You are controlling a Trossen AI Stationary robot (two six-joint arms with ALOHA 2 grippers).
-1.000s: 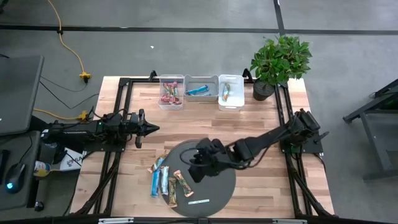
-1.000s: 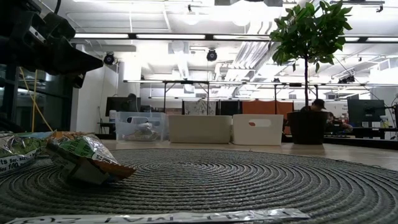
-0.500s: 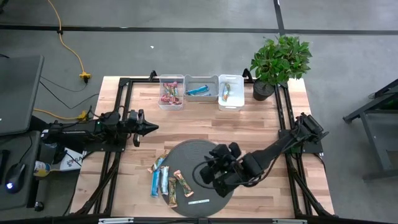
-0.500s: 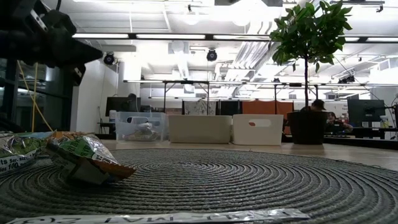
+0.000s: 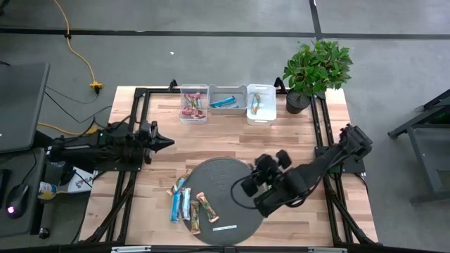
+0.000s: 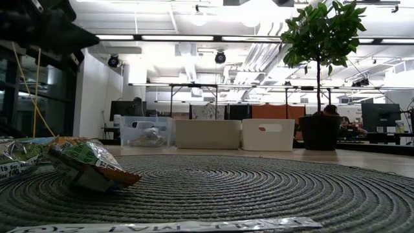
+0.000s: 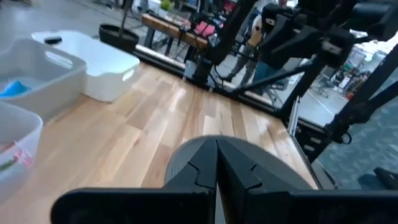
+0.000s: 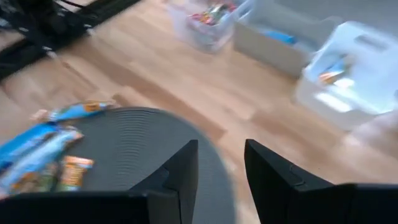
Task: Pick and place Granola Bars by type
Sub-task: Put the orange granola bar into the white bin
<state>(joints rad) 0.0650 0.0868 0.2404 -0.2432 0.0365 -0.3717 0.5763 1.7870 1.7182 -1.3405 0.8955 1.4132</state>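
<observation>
Several granola bars (image 5: 186, 204), blue and brown-orange-green, lie flat at the left edge of a round dark mat (image 5: 225, 179). They also show in the right wrist view (image 8: 53, 146), and two in the low view (image 6: 87, 165). My right gripper (image 5: 246, 187) hangs open and empty above the mat, right of the bars (image 8: 221, 168). My left gripper (image 5: 169, 142) waits shut over the table's left side, pointing right (image 7: 216, 168). Three bins at the far edge hold sorted bars: red-pink (image 5: 194, 104), blue (image 5: 227, 98), brown-orange-green (image 5: 261, 104).
A thin white label strip (image 5: 225, 228) lies on the mat's near part. A potted plant (image 5: 315, 69) stands at the far right corner. Bare wood lies between the mat and the bins (image 8: 186, 87). The room beyond shows desks and a person.
My right gripper has drawn away from the bars, moving toward the table's right over the mat and rising, holding nothing. My left gripper has pulled back a little toward the left edge and risen. The bars have not moved.
</observation>
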